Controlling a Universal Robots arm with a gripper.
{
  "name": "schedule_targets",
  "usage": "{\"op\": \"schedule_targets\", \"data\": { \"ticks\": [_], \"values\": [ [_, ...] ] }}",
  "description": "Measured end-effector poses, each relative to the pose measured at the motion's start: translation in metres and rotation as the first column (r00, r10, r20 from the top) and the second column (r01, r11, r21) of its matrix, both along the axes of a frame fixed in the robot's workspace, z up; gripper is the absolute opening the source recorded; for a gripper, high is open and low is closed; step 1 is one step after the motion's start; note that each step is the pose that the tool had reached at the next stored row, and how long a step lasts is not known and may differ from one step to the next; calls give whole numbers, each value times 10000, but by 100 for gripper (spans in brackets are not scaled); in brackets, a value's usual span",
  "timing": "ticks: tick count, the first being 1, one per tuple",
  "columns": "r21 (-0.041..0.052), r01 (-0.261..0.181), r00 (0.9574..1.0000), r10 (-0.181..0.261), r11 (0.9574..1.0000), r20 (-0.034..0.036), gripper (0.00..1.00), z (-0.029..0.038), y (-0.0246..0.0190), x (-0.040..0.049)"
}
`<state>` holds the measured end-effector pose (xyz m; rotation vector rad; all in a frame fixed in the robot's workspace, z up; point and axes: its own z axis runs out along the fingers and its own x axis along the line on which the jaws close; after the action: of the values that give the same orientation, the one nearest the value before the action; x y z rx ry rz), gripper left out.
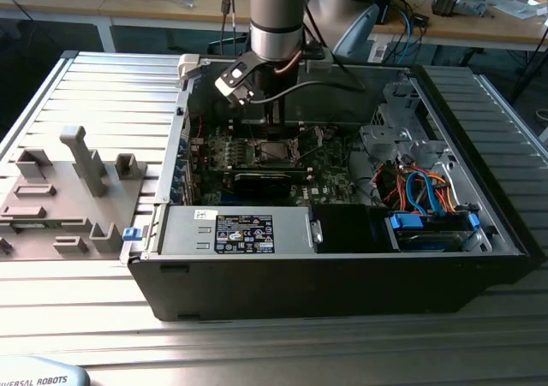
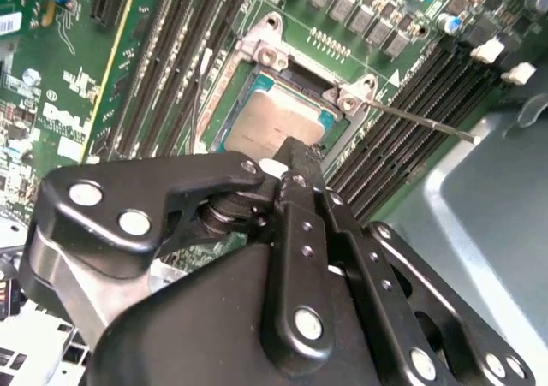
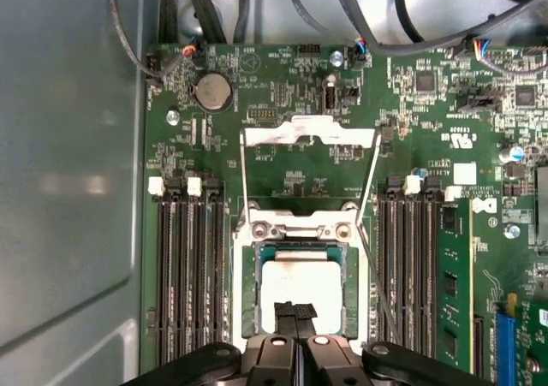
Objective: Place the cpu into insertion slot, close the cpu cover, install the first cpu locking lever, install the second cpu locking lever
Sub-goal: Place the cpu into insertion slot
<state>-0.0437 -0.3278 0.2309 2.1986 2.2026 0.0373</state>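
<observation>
The open computer case [image 1: 342, 266] fills the exterior view's centre. On its green board [image 3: 411, 129] the cover [image 3: 308, 131] stands folded back. The chip [image 3: 300, 279] lies in its slot [image 3: 249, 300] beneath the gripper [image 3: 296, 311], whose fingers are pinched together, empty. Seating likely wants light, straight pressure and a flat, square chip.

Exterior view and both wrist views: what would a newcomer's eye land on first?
In the exterior view, the arm reaches down into an open computer case standing on the metal table. In the first wrist view, the cpu lies in its socket on the green board with the cpu cover swung open. The gripper, jaws shut, sits over one edge of the chip.
</observation>
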Motion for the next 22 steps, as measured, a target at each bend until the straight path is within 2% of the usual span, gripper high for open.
{"op": "schedule_targets", "data": {
  "ticks": [1,5,8,9,13,22],
  "values": [
    [-1,-1,9999,1,10000,-100,11,3,-3,16],
    [1,-1,9994,1,10000,-340,11,14,-15,106],
    [1,0,9991,0,10000,-433,11,37,-21,148],
    [1,-1,9989,1,10000,-461,11,64,-21,165],
    [1,1,9988,-1,10000,-489,11,173,-21,182],
    [2,0,9988,0,10000,-489,11,299,-21,183]
  ]
}}
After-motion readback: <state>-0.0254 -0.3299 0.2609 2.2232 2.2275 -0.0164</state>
